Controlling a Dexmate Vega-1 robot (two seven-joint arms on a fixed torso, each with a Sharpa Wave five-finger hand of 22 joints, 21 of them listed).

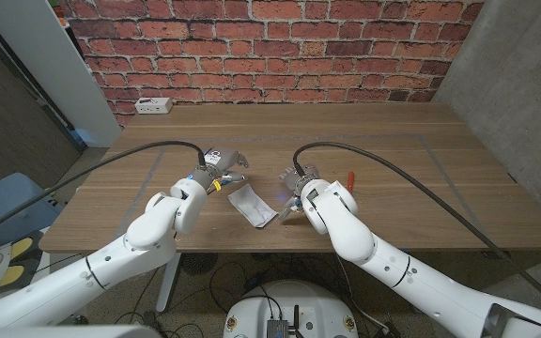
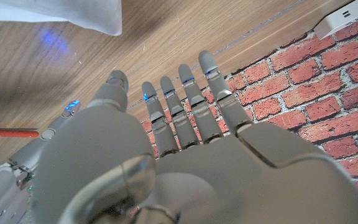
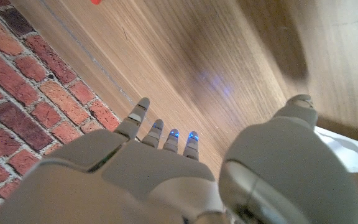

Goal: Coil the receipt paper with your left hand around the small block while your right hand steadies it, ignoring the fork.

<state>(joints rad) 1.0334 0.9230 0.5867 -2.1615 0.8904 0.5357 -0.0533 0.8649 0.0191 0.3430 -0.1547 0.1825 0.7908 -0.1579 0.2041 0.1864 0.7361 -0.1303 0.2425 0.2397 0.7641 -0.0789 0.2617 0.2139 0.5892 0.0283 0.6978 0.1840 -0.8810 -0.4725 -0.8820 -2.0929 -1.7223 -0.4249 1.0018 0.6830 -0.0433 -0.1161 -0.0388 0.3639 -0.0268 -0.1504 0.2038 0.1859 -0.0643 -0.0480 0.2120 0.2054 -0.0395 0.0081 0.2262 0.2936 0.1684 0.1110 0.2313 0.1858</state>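
The white receipt paper [image 1: 253, 206] lies on the table [image 1: 393, 150] between both arms; the left robot hand [image 1: 222, 167] is open and holds nothing; the right robot hand [image 1: 296, 181] is open and holds nothing; coiling looks not begun; next, the left must reach the paper.

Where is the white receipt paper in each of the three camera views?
Head view: the receipt paper lies near the table's front edge, between the left hand and right hand.
Left wrist view: at the picture's top left corner.
Right wrist view: at the right edge, beside the thumb.
Shared landmark: the brick wall beyond the table.
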